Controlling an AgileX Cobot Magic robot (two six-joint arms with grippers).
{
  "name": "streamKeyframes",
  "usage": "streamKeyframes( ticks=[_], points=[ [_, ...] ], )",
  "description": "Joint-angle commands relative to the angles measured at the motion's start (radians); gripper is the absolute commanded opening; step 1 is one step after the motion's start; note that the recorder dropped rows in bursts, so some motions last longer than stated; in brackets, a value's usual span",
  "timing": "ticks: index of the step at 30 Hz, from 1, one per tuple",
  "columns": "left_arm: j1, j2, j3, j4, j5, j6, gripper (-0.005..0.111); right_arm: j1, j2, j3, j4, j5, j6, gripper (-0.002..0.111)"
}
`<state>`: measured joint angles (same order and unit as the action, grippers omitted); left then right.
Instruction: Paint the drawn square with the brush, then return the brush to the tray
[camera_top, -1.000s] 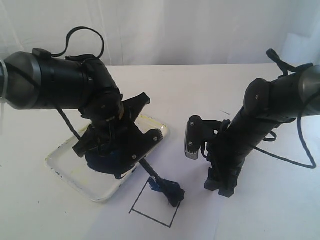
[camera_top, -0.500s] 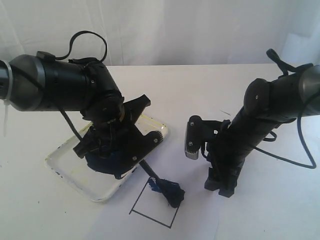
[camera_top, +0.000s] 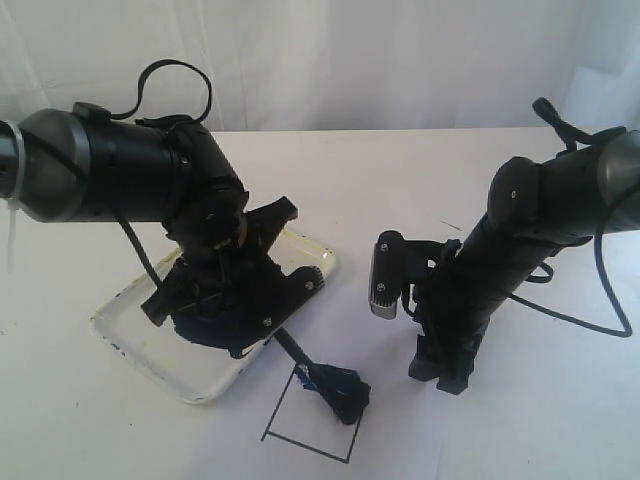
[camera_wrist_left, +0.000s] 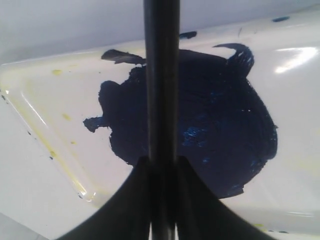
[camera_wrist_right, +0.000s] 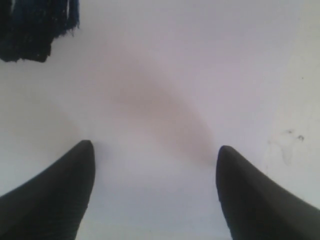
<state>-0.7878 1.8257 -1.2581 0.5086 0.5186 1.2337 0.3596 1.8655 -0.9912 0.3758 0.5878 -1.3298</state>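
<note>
The left arm bends low over the tray, and the left gripper is clamped narrowly on the brush handle. The right arm stands beside the tray, apart from it — wrist turned down, right gripper spread wide, holding nothing.

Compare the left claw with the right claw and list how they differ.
The left claw is shut on the brush; the right claw is open and holds nothing. The left claw hangs over the tray and its paint; the right claw faces a bare white surface. The left claw's brush reaches the square; the right claw touches nothing. Both are black and tapered.
</note>
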Motion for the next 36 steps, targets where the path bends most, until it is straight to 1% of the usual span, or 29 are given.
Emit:
streamKeyframes(
  ticks=[1,5,10,14,17,24,26,29,32,36],
  points=[
    [-0.017,-0.002,0.007,-0.011,0.031,0.004,0.000,0.000,0.011,0.004,-0.014,-0.018,-0.001,0.064],
    [-0.043,-0.002,0.007,-0.011,0.036,0.004,0.000,0.000,0.011,0.004,-0.014,-0.018,0.000,0.064],
    [-0.045,-0.002,0.007,-0.008,0.097,-0.003,0.000,0.000,0.011,0.004,-0.014,-0.018,0.000,0.064],
    [-0.053,-0.002,0.007,-0.015,0.098,-0.002,0.000,0.000,0.011,0.004,-0.014,-0.023,0.006,0.064],
    [-0.063,-0.006,0.007,-0.023,0.095,-0.003,0.000,0.000,0.011,0.004,-0.014,-0.039,0.045,0.064],
    [-0.063,-0.012,0.007,-0.031,0.095,-0.044,0.000,0.000,0.011,0.004,-0.014,-0.055,0.063,0.064],
    [-0.063,-0.012,0.007,-0.029,0.074,-0.065,0.000,0.000,0.011,0.004,-0.014,-0.055,0.063,0.064],
    [-0.061,-0.012,-0.007,0.000,0.066,-0.126,0.000,0.000,0.011,0.004,-0.014,-0.055,0.082,0.064],
    [-0.061,-0.012,-0.019,0.010,0.066,-0.138,0.000,0.000,0.011,0.004,-0.014,-0.057,0.082,0.064],
    [-0.061,-0.012,-0.020,-0.011,0.121,-0.136,0.000,0.000,0.011,0.004,-0.014,-0.061,0.082,0.064]
  ],
)
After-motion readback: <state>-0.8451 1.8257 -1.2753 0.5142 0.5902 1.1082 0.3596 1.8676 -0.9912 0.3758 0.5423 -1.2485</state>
